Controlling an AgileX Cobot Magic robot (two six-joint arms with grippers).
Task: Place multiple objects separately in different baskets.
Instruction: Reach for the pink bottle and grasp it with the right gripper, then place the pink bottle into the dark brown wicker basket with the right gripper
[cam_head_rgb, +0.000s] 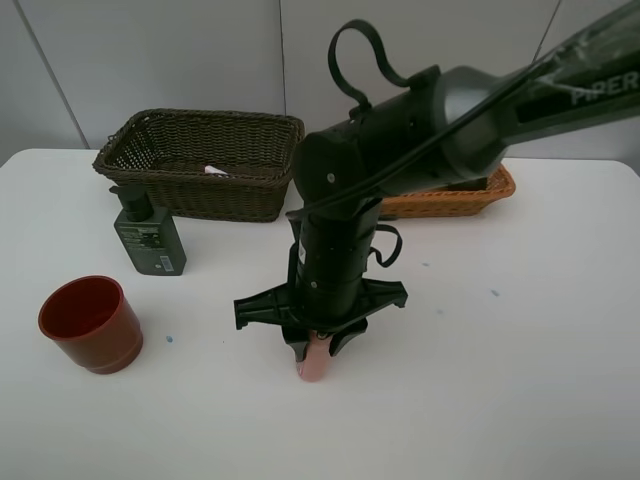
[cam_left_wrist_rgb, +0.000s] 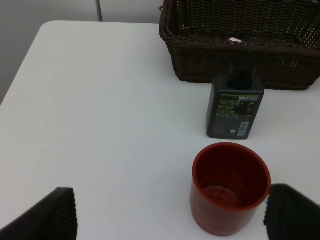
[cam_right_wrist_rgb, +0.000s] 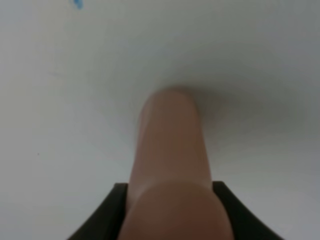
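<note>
White marker (cam_head_rgb: 213, 170) inside the dark brown wicker basket (cam_head_rgb: 200, 197).

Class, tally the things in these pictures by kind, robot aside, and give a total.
Baskets: 2, dark brown basket, orange-tan basket
Bottles: 2, green pump bottle, pink bottle
Cups: 1, red cup
Other: 1, white item inside the dark basket
Total: 6

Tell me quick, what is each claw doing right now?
Left claw: open, holding nothing.
Right claw: closed on the pink bottle.
</note>
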